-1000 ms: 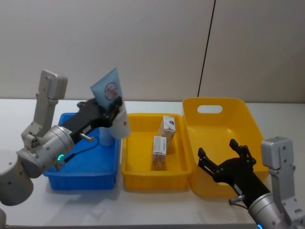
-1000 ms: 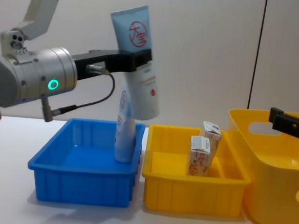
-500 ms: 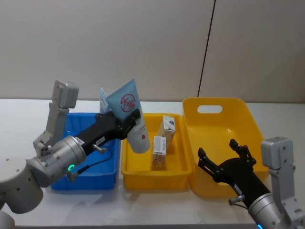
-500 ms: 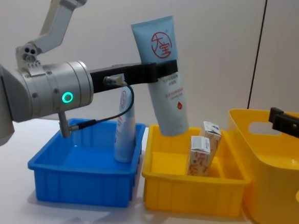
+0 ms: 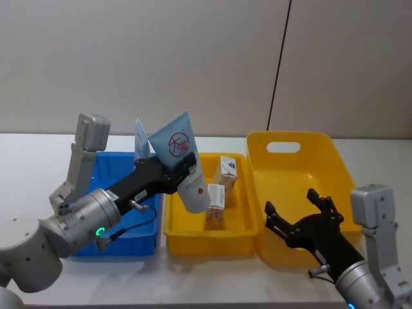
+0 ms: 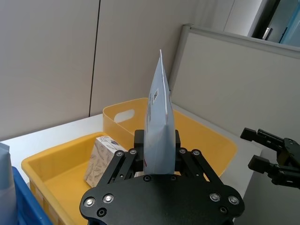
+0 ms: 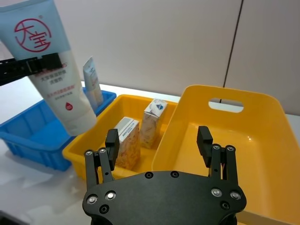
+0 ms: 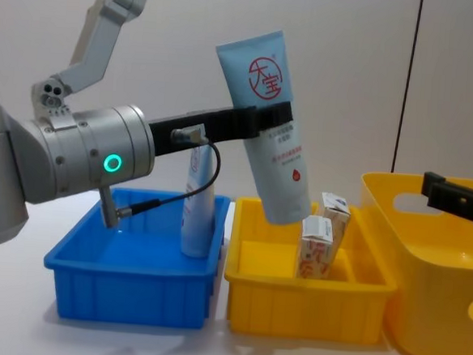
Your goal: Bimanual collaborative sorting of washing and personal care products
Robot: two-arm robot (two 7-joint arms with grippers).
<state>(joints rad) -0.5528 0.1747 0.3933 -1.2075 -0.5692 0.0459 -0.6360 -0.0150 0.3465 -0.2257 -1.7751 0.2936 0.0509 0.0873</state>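
Left gripper [image 8: 267, 115] pinches logo tube [image 8: 284, 169] over yellow tray [image 8: 308, 312] with two cartons [image 8: 314, 248]; right gripper [image 7: 158, 137] spread.

Two squeeze tubes [image 8: 281, 181] [image 8: 195, 215], two small cartons [image 8: 314, 248] [image 8: 335, 215], one blue bin [image 8: 131, 288], two yellow bins [image 8: 308, 308] [image 8: 438, 309]

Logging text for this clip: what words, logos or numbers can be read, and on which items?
"大宝" in a red ring: on the pale blue tube held by the left gripper.
Small red print below it on that tube: too small to read.
Print on the second tube in the blue bin: too small to read.
Orange-red print on the two cartons: too small to read.
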